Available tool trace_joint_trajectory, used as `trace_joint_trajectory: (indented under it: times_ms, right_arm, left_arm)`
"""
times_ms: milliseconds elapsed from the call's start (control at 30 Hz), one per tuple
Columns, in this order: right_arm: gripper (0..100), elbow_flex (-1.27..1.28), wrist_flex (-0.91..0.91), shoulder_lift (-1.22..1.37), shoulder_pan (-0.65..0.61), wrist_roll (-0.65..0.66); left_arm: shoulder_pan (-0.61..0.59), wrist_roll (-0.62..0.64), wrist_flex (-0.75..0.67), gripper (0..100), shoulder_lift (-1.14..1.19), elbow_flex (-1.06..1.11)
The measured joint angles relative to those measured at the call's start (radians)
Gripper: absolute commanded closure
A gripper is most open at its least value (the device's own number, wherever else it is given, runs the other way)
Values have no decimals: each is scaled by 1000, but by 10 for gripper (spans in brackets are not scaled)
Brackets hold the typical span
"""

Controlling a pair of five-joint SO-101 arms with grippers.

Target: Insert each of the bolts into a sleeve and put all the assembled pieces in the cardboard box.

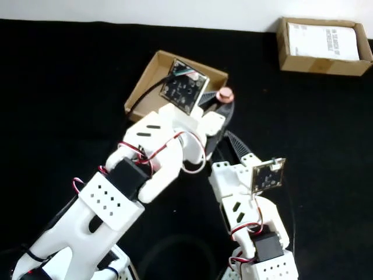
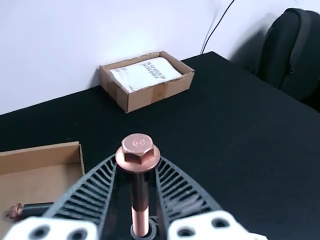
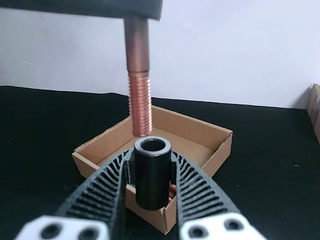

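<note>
Left gripper (image 2: 137, 172) clamps the bolt (image 2: 137, 150) upright, tip just above the sleeve (image 3: 151, 175) clenched in the right gripper (image 3: 151, 160) near the box (image 3: 200, 131); tip looks off-centre, so it may catch the rim and jam.

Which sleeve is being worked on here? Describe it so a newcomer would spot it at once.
Start at the open cardboard box. Beside it, the right gripper holds the black sleeve upright, bore facing up. It is the short dark tube directly under the threaded tip of the copper bolt, unlike the assembled piece lying flat inside the box.
</note>
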Motion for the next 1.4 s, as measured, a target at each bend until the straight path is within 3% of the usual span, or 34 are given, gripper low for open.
trace_joint_trajectory:
  times_ms: [1000,1400]
  right_arm:
    - [992,0,0,2,0,0]
    - [992,0,0,2,0,0]
  left_arm:
    - [2,-3,3,991,138,-81]
    - [2,3,144,991,48,-80]
